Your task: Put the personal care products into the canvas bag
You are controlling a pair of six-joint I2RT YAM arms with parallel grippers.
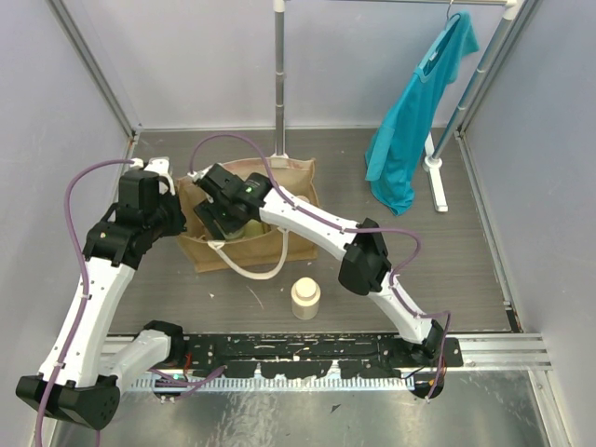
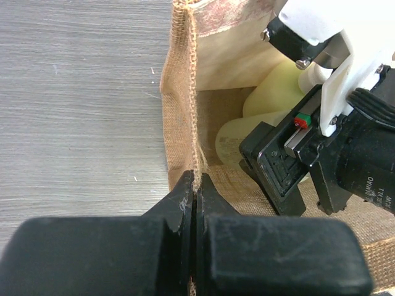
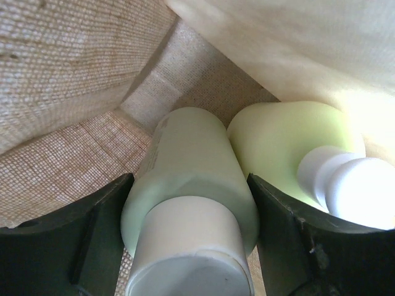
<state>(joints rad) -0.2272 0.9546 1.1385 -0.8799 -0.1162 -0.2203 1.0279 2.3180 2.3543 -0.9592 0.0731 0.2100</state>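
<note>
The canvas bag point(image 1: 298, 182) sits on the counter point(image 1: 447, 270), left of centre and toward the far side. Inside it, the first bottle point(image 3: 188, 166) lies between the right fingers point(image 3: 86, 240), with the second bottle point(image 3: 284, 145) just beside it. The left fingers point(image 2: 179, 206) pinch the bag's left rim. The third bottle point(image 1: 305, 298) stands on the counter, apart from the bag, off its near right corner. A shirt point(image 1: 414, 121) hangs at the far right.

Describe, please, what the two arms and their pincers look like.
The left arm and right arm have white shells with black joint housings; a purple cable loops along each. The left pincer has chunky black fingers; the right pincer has dark ones, its body bearing a small red-and-green mark.
</note>
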